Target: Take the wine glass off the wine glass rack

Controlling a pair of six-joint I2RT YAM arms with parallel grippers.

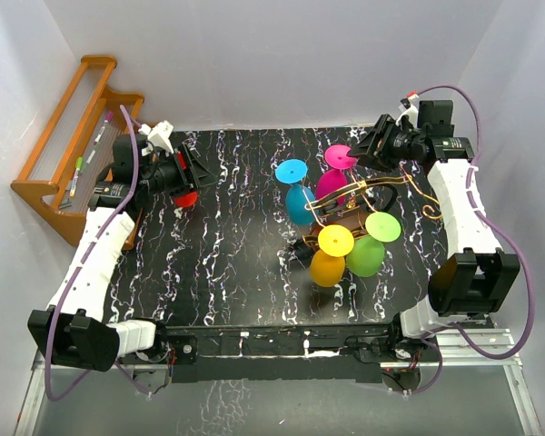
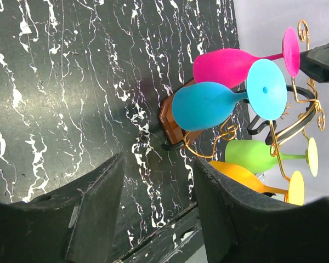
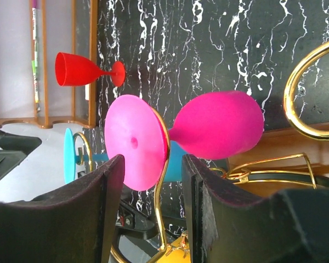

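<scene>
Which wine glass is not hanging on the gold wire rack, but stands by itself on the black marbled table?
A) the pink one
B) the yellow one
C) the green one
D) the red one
D: the red wine glass stands upright on the black marbled table, well apart from the gold wire rack.

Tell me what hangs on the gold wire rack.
Four glasses hang bowl-down from the rack: pink glass, blue glass, yellow glass, green glass. Their bowls hide most of its brown wooden base; only one end shows.
</scene>
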